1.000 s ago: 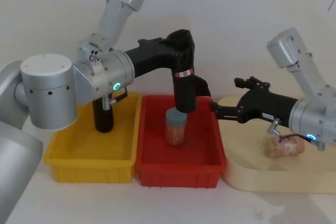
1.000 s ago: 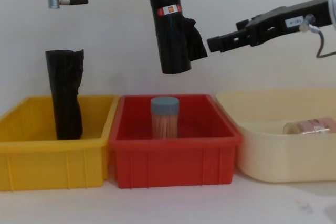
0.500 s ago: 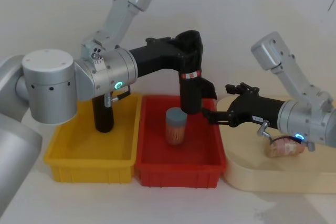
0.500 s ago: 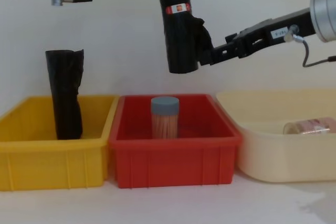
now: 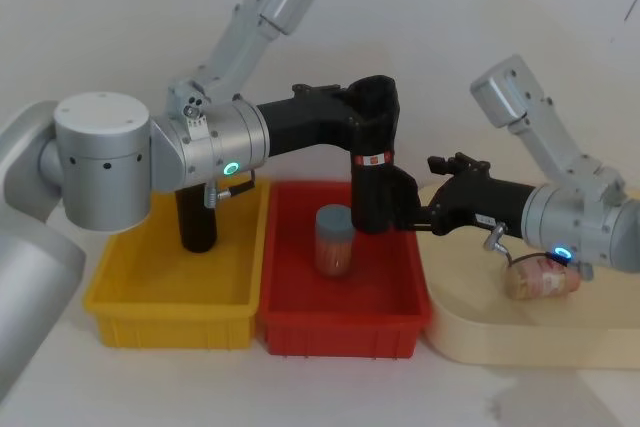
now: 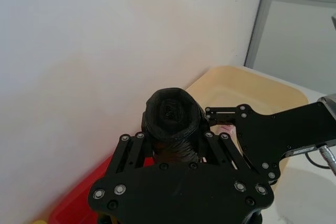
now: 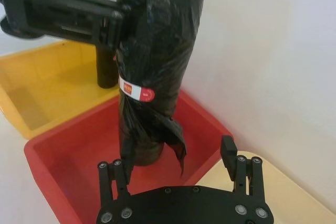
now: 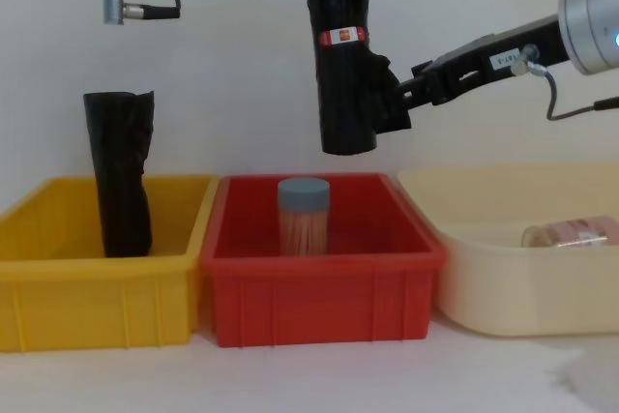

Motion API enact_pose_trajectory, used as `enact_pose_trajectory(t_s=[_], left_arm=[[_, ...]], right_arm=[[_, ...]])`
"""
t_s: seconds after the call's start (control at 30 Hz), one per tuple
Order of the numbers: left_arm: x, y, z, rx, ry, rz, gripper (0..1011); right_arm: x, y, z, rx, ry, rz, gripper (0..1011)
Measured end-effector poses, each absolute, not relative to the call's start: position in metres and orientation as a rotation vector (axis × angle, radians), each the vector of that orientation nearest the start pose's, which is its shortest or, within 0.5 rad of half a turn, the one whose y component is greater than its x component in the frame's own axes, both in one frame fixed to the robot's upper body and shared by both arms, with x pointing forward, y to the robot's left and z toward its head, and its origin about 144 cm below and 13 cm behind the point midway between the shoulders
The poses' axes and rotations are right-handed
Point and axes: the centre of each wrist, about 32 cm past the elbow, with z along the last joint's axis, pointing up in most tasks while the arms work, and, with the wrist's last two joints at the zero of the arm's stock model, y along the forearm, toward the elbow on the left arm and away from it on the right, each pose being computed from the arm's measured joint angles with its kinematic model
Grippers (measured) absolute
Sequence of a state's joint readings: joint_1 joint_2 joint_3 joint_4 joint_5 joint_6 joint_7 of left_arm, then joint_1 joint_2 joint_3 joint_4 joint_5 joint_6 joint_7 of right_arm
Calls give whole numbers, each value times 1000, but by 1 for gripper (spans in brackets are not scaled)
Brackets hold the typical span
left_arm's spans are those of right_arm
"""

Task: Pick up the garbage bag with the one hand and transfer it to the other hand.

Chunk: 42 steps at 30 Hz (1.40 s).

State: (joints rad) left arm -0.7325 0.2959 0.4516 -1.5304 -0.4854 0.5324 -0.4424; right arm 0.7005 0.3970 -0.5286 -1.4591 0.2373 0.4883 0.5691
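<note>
The garbage bag (image 5: 374, 182), a black roll with a red-and-white band, hangs upright above the red bin (image 5: 300, 322). My left gripper (image 5: 372, 107), the green-lit one, is shut on its top end (image 6: 173, 116). From the right, the blue-lit right gripper (image 5: 412, 213) reaches the bag's lower half (image 8: 346, 103) at the loose flap. Its fingers (image 7: 111, 174) stand open, just to the right of the bag's lower end (image 7: 144, 140). I cannot tell whether they touch it.
A plain black roll (image 5: 197, 225) stands in the yellow bin (image 5: 150, 312) at the left. A grey-lidded jar of sticks (image 5: 334, 242) stands in the red bin under the bag. The cream tray (image 5: 480, 342) at the right holds a jar lying on its side (image 5: 540, 282).
The left arm carried the bag to the right. The right gripper came in a little leftward, from clear of the bag to just beside its lower end.
</note>
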Motion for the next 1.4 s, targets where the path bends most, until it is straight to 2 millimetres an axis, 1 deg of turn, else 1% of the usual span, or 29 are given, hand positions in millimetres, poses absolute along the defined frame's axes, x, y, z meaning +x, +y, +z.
enact_pose_trajectory(t_s=[0.17,0.47,0.83,1.03,1.4], left_arm=[[583,181,1379,92,-48,690,424],[587,180,1375,85,-65,691,424],[590,179,1373,41,-57,706,424],[588,178,1374,15,-25,705,424],[580,178,1376,-14,62,688,424]], right_arm=[[588,-205,1336,-390,-150,-697,1001],[589,-199,1341,-372,-153,-635,1001],[592,-185,1340,-384,-149,-549,1001],[596,-179,1336,-395,-145,-548,1001],[606,-170,1329,-399,-151,-600,1001]])
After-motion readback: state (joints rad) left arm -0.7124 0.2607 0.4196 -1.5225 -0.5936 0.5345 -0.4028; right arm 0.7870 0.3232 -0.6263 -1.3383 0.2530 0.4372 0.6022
